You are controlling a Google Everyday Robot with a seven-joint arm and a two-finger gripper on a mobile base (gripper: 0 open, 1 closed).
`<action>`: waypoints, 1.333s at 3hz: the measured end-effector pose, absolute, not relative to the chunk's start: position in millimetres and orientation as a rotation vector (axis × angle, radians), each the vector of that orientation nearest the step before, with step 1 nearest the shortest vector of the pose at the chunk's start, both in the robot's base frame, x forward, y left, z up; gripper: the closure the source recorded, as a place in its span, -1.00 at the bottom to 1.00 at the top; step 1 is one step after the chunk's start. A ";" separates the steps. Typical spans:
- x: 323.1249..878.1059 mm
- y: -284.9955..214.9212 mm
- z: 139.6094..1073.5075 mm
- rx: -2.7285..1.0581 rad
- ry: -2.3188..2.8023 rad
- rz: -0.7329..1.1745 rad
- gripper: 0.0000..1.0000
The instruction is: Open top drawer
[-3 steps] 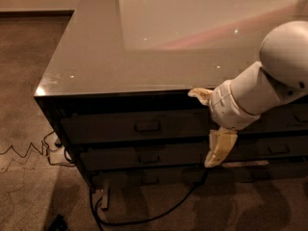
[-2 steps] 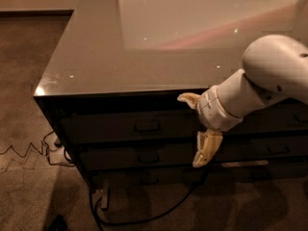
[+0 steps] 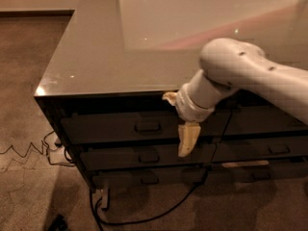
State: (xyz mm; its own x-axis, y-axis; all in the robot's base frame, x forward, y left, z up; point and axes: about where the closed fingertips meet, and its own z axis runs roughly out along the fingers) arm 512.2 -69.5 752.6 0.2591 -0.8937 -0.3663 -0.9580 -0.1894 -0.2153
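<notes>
The top drawer (image 3: pixel 110 127) is a wide dark front just under the glossy cabinet top, and it sits closed, flush with the fronts around it. Its small loop handle (image 3: pixel 147 127) is mid-front. My gripper (image 3: pixel 177 119) hangs in front of the drawer face, just right of the handle. It is open and empty: one yellowish finger (image 3: pixel 169 97) points up-left near the cabinet's top edge, the other (image 3: pixel 188 138) points down over the drawer's lower edge. The white arm (image 3: pixel 250 76) reaches in from the right.
Two more dark drawers (image 3: pixel 144 157) with like handles lie below. Drawers of about the same width fill the right column. The glossy cabinet top (image 3: pixel 120 47) reflects light. Black cables (image 3: pixel 144 218) and a zigzag cord (image 3: pixel 24 150) lie on the carpet at the cabinet's left foot.
My arm and gripper have moved left along the drawer fronts, closer to the top drawer's handle. The drawer has not moved.
</notes>
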 end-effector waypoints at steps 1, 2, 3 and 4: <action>529.9 -67.0 730.9 -2.230 1.730 0.124 -1.00; 526.2 -67.5 712.1 -2.263 1.776 0.091 -1.00; 521.8 -76.0 695.8 -2.260 1.837 0.093 -1.00; 521.6 -80.1 684.7 -2.229 1.887 0.077 -1.00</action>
State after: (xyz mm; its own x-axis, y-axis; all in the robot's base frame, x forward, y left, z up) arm 521.6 -80.1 684.7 0.1745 -0.9679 -0.1809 -0.9794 -0.1518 -0.1328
